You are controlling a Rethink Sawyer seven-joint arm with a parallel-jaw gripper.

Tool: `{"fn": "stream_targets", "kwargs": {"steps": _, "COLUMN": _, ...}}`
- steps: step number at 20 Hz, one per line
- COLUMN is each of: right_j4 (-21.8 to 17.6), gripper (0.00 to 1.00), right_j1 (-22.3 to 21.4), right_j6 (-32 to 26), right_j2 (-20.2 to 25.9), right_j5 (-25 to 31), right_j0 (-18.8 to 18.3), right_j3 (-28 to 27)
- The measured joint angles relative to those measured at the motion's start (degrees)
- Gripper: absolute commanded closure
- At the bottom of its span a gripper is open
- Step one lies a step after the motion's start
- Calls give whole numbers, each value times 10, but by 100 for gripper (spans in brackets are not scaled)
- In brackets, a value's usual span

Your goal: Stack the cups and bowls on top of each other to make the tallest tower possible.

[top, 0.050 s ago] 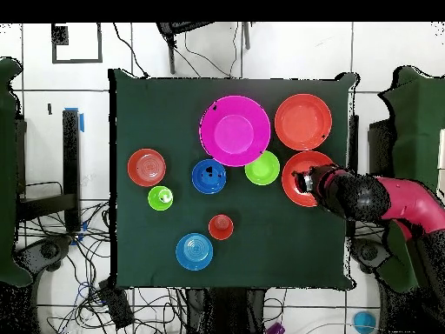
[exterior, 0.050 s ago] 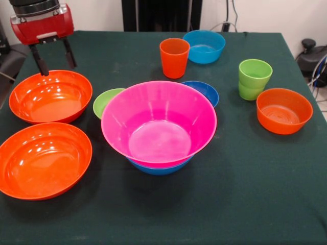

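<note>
Pink bowl (exterior, 0.050 s ago: 159, 122) nested in the large blue bowl (exterior, 0.050 s ago: 158, 168) at mid tabletop (exterior, 0.050 s ago: 230, 204), empty. Two green cups (exterior, 0.050 s ago: 254, 78) stacked at right, beside an empty small orange bowl (exterior, 0.050 s ago: 284, 110). Hand (exterior, 0.050 s ago: 53, 57) spread wide, holding nothing, over the farther large orange bowl (exterior, 0.050 s ago: 50, 96) at left.

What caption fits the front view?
Open gripper hovers over one large orange bowl; pink bowl nests in a blue bowl.
</note>
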Motion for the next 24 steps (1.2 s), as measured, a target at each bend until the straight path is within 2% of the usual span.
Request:
{"fn": "stream_targets", "kwargs": {"steps": 18, "right_j4": 0, "gripper": 0, "right_j1": 2, "right_j6": 0, "right_j2": -2, "right_j5": 43, "right_j0": 61, "right_j3": -52}}
{"fn": "stream_targets", "kwargs": {"steps": 24, "right_j4": 0, "gripper": 0, "right_j1": 25, "right_j6": 0, "right_j2": -13, "right_j5": 52, "right_j0": 89, "right_j3": -94}}
